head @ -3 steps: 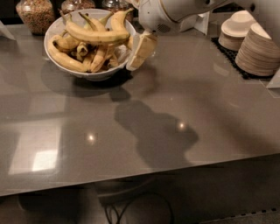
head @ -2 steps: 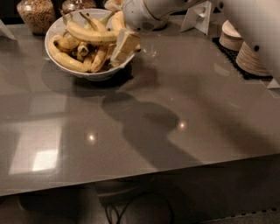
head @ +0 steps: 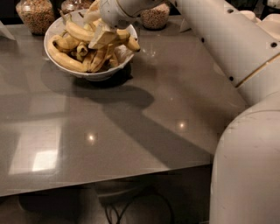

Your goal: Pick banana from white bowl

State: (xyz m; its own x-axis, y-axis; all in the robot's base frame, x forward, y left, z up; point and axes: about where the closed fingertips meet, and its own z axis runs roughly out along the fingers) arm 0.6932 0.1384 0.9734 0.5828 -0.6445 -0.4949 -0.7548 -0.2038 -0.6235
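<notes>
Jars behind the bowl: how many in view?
3. One jar at back left, one right behind the white bowl, one to the bowl's right, partly hidden by the arm. More could be hidden behind the arm. The gripper is at the bananas in the bowl.

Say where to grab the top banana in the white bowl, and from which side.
Probably grip the banana at its middle, from above: it lies on top of the other bananas, and the wall of the white bowl blocks side approaches. The gripper is over it.
</notes>
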